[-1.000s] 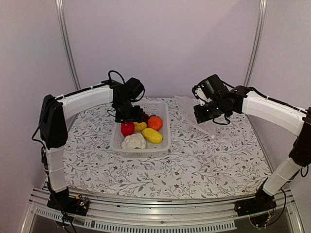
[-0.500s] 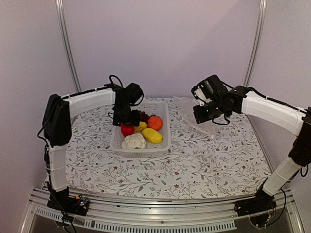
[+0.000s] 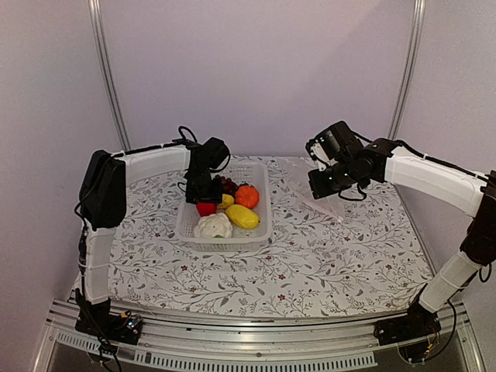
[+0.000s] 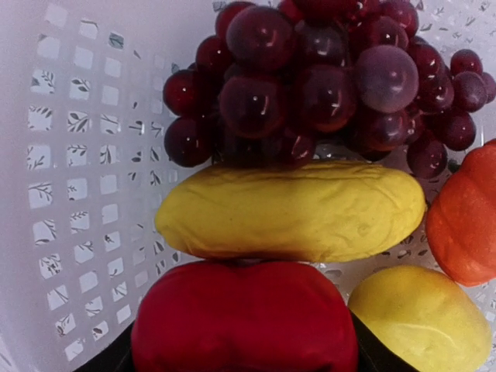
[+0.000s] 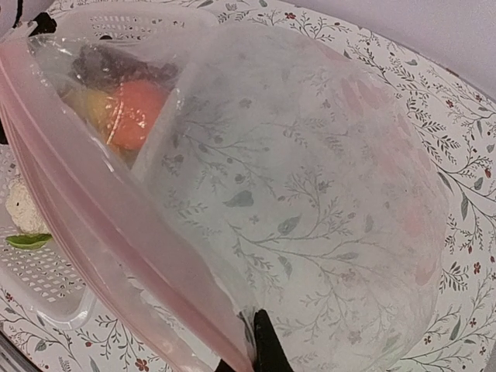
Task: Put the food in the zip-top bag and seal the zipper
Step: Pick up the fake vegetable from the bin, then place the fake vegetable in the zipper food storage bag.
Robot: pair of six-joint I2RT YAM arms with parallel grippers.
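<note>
The food lies in a white perforated basket [image 3: 263, 194]: a red pepper [image 3: 206, 208], purple grapes [image 3: 229, 185], an orange fruit [image 3: 247, 196], a yellow piece [image 3: 242, 216] and a white cauliflower [image 3: 213, 226]. My left gripper [image 3: 203, 198] reaches down into the basket. In the left wrist view the red pepper [image 4: 244, 318] fills the gap between the dark fingers [image 4: 372, 360], which press on both its sides. My right gripper [image 3: 322, 184] is shut on the mouth edge of the zip-top bag [image 5: 310, 194] and holds it up right of the basket. The pinkish zipper [image 5: 101, 217] runs along that edge.
Beyond the red pepper in the left wrist view lie a yellow piece [image 4: 291, 211], the grapes [image 4: 310, 77], the orange fruit [image 4: 469, 225] and a second yellow piece [image 4: 422, 318]. The floral tablecloth [image 3: 294, 263] covers the table, and grey walls close it in behind.
My left gripper has sunk a little onto the red pepper and its jaws have narrowed around it. The right arm and the bag have stayed where they were.
</note>
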